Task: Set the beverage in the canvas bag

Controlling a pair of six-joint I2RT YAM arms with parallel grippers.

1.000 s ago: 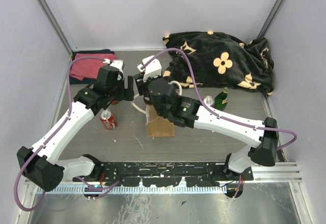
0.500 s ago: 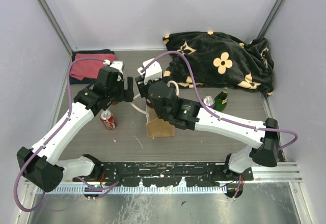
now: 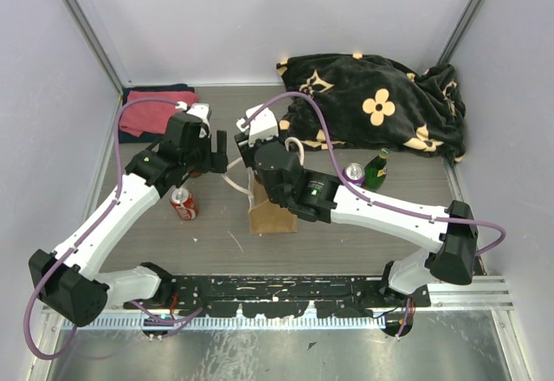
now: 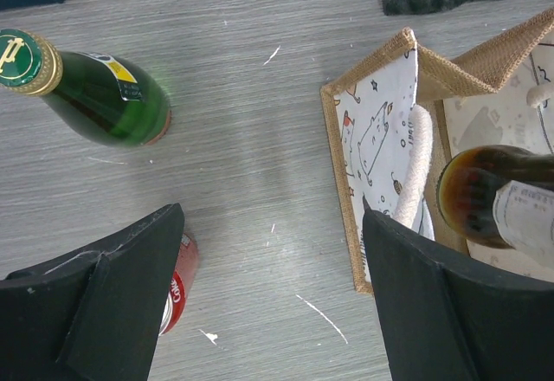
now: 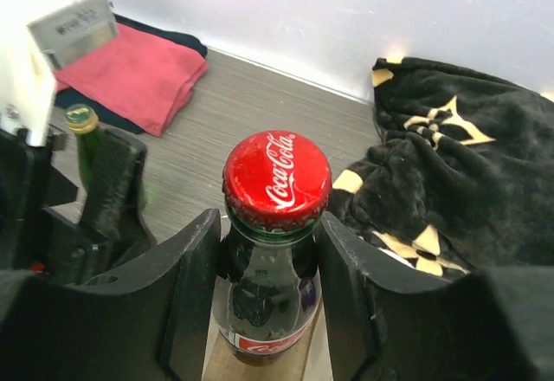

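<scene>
Nearest me, the canvas bag (image 3: 270, 216) stands upright on the surface (image 3: 346, 242) with its mouth open and a white rope handle (image 4: 417, 160) lying over the rim. At its 9 o'clock sits a red cola can (image 3: 183, 204), apart from it. Just above the bag, my right tool (image 5: 268, 225) is clenched on the neck of the Coca-Cola bottle (image 5: 275, 182), a finger on each side below the red cap. The bottle hangs upright with its base at the bag's mouth; how deep it sits I cannot tell. My left tool (image 4: 270, 225) is released, jaws wide, grasping nothing, over bare surface at the bag's 10 o'clock. A green glass bottle (image 4: 95, 91) stands just beyond it. At the bag's 2 o'clock a silver-topped can (image 3: 354, 171) and a second green bottle (image 3: 376, 167) stand together. Farthest back lie a folded red cloth (image 3: 151, 113) at 11 o'clock and a black flowered blanket (image 3: 372, 104) at 1 o'clock.
</scene>
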